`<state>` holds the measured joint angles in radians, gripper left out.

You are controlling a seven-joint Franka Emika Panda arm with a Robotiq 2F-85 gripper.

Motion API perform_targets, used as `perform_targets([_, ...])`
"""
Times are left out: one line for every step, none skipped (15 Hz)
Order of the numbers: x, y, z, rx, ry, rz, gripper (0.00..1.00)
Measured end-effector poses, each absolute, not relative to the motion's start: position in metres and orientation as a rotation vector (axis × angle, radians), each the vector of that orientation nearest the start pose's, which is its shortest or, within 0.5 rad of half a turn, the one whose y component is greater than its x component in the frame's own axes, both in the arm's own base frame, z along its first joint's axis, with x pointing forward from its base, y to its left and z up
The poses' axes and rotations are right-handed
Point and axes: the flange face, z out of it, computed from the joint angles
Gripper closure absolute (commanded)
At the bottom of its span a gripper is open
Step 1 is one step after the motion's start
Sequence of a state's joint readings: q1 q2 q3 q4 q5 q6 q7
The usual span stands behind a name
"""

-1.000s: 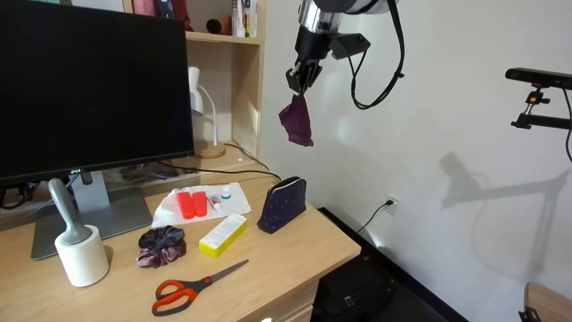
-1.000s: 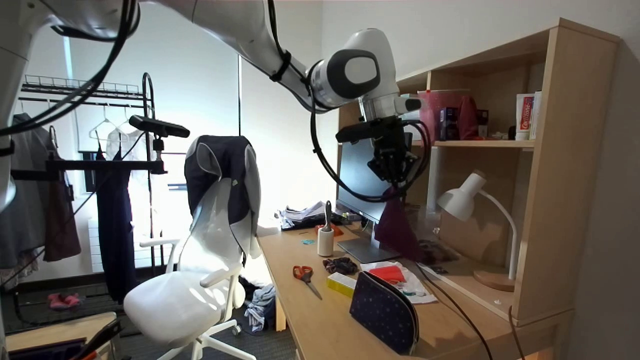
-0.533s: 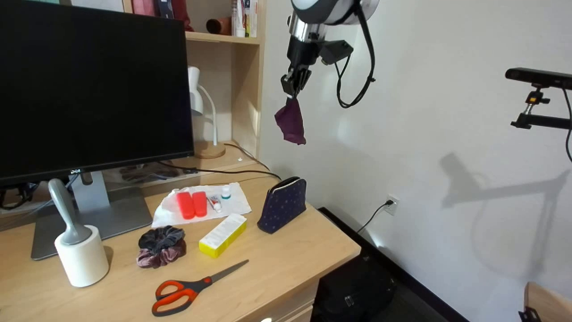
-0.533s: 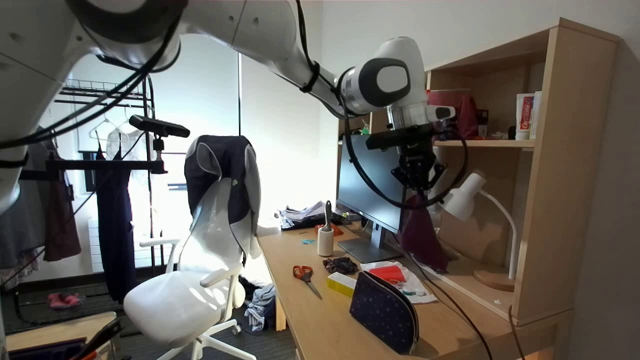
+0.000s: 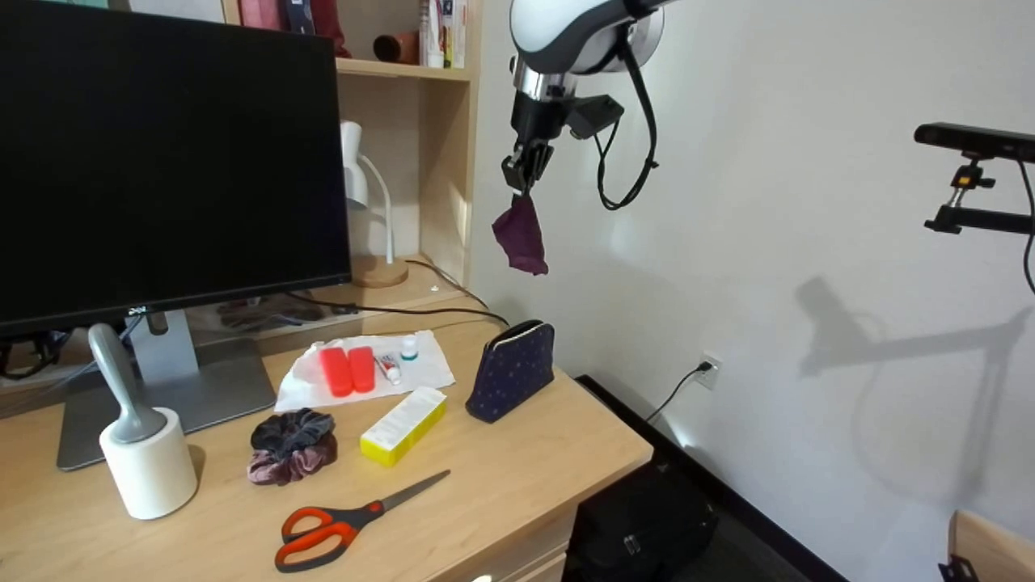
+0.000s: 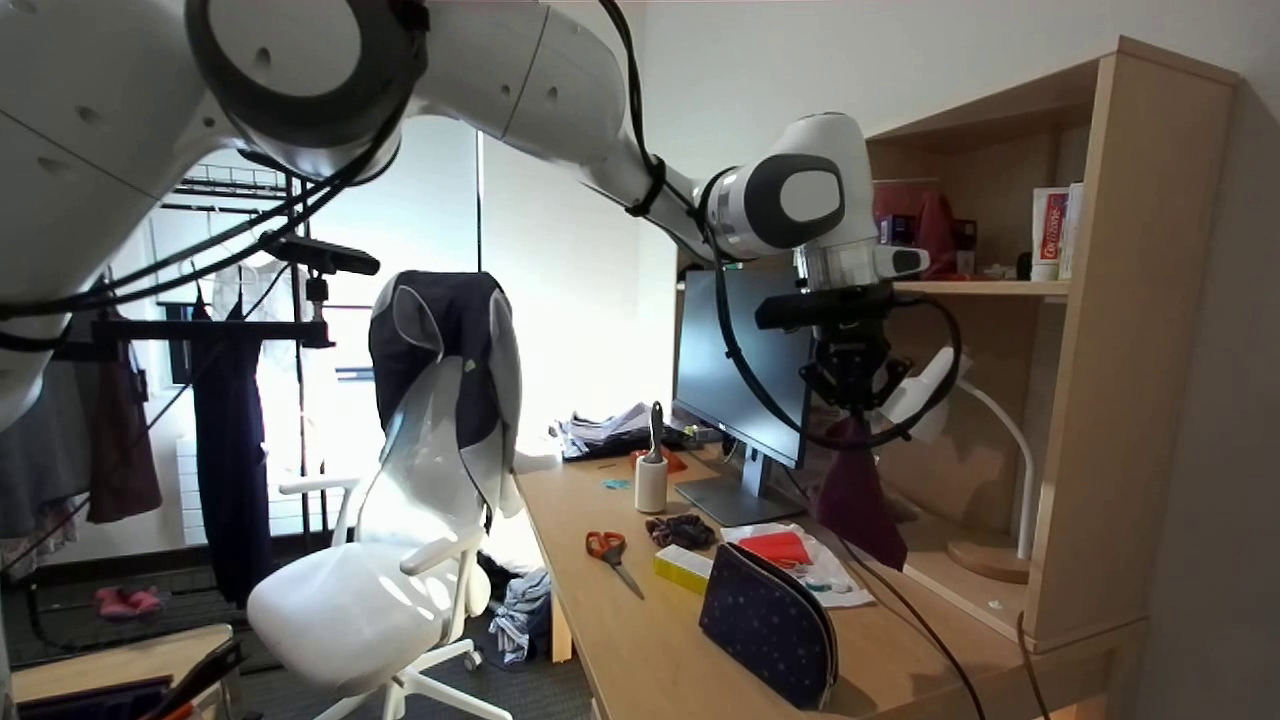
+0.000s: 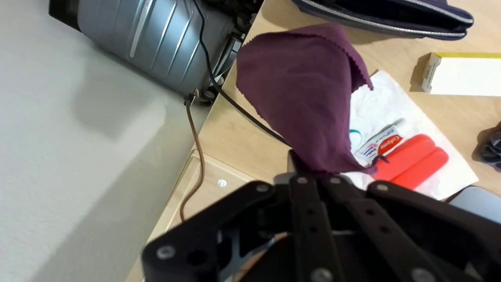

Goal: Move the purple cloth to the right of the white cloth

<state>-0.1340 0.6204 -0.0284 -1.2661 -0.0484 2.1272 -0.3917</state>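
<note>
Gripper [image 5: 521, 191] has the purple cloth [image 5: 522, 238] pinched, dangling. In an exterior view the white cloth [image 5: 433, 368] sits around 7 o'clock from the gripper

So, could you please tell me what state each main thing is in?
Pincer: shut on the purple cloth
Purple cloth: hanging clear of the desk
White cloth: spread on the desk, things on it
Scissors: blades closed
Star-patterned pouch: upright, zip open
Monitor: screen dark
Lint roller: upright, handle up
Desk lamp: upright; on or off unclear
Colgate tube: lying on the white cloth
Yellow-and-white box: lying flat
</note>
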Motion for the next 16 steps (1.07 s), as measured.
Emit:
perform_targets([0.743, -0.118, 0.418, -3.219, -0.416, -0.349, 1.0])
perform_targets([0.743, -0.118, 0.416, -3.217, -0.417, -0.345, 1.0])
perform_targets([0.744, -0.118, 0.412, -3.214, -0.428, -0.338, 1.0])
perform_targets([0.746, -0.117, 0.408, -3.207, -0.456, -0.332, 1.0])
perform_targets([0.75, -0.115, 0.405, -3.201, -0.488, -0.326, 1.0])
perform_targets([0.755, -0.113, 0.401, -3.193, -0.521, -0.313, 1.0])
perform_targets([0.759, -0.111, 0.398, -3.184, -0.554, -0.3, 1.0])
perform_targets([0.764, -0.109, 0.394, -3.175, -0.582, -0.286, 1.0])
perform_targets([0.768, -0.107, 0.39, -3.167, -0.603, -0.267, 1.0])
perform_targets([0.772, -0.106, 0.386, -3.159, -0.623, -0.245, 1.0])
perform_targets([0.776, -0.106, 0.38, -3.151, -0.642, -0.221, 1.0])
perform_targets([0.779, -0.106, 0.373, -3.142, -0.663, -0.194, 1.0])
perform_targets([0.782, -0.106, 0.364, -3.131, -0.683, -0.165, 1.0])
perform_targets([0.785, -0.106, 0.355, -3.123, -0.695, -0.138, 1.0])
perform_targets([0.788, -0.106, 0.345, -3.116, -0.702, -0.114, 1.0])
perform_targets([0.79, -0.107, 0.336, -3.109, -0.718, -0.1, 1.0])
